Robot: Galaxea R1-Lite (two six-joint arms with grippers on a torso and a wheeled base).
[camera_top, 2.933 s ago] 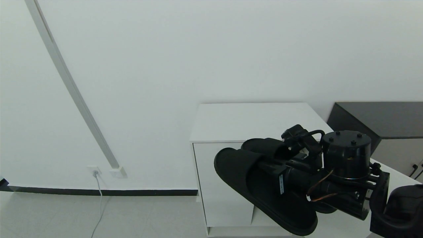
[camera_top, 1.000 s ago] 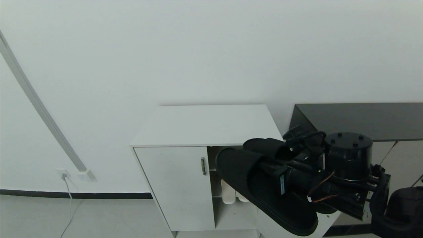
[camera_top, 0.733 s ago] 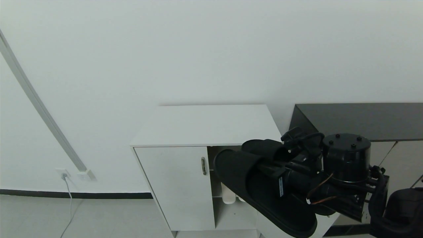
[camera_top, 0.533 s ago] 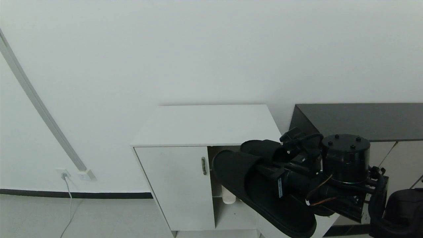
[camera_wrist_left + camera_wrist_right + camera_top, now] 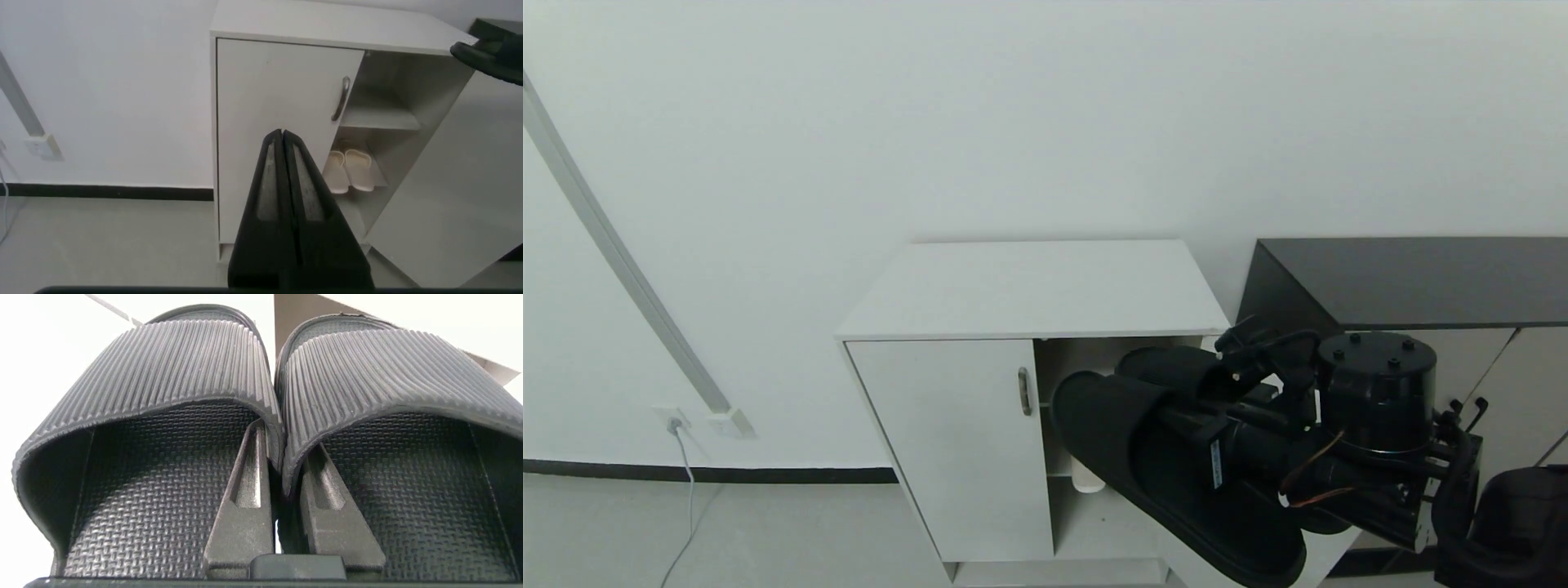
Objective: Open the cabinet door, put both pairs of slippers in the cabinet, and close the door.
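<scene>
The left gripper faced the cabinet with its fingers pressed together and nothing between them. A wall conduit ran down to a socket left of the cabinet. The cabinet's left door, with its handle, was closed; the right door stood open. A pale pair of slippers lay on the lower shelf inside. The right gripper pinched the adjoining inner walls of the black slippers, holding the pair in the air before the open compartment. A dark counter stood to the right of the cabinet.
</scene>
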